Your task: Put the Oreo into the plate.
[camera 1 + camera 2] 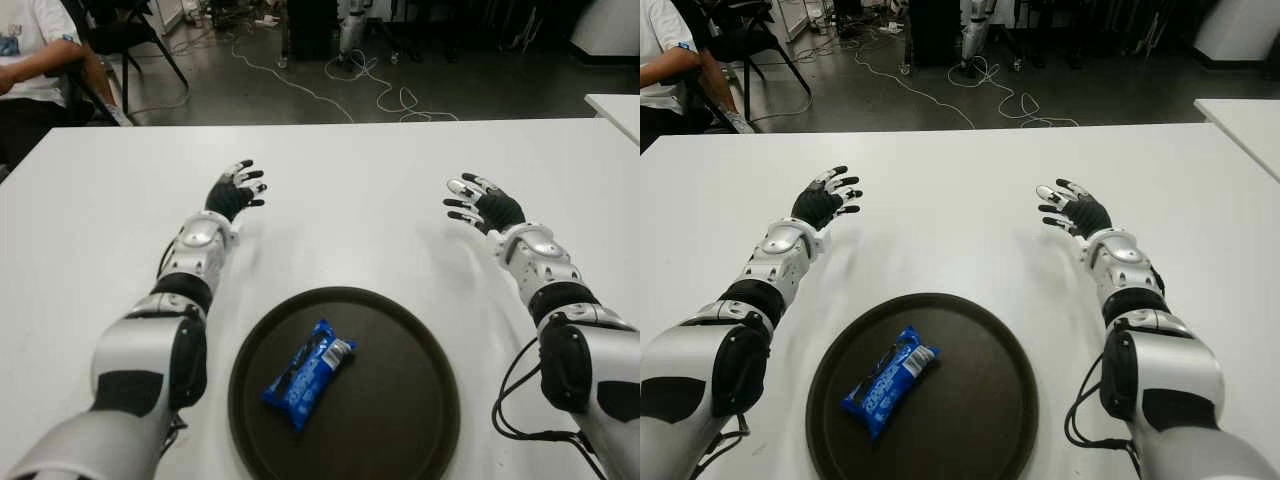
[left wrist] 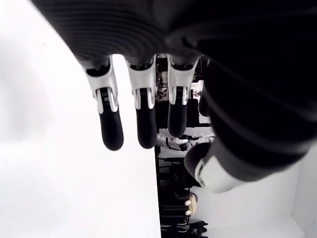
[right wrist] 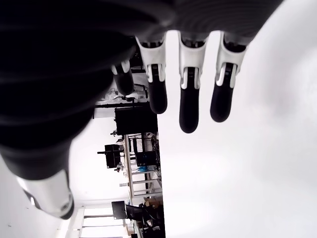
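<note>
White tabletop (image 1: 360, 200) looks basically finished: blue Oreo packet (image 1: 308, 372) lies inside the round dark plate (image 1: 400, 420). Left hand (image 1: 234, 192) and right hand (image 1: 484, 206) hover beyond it, fingers spread, holding nothing.
</note>
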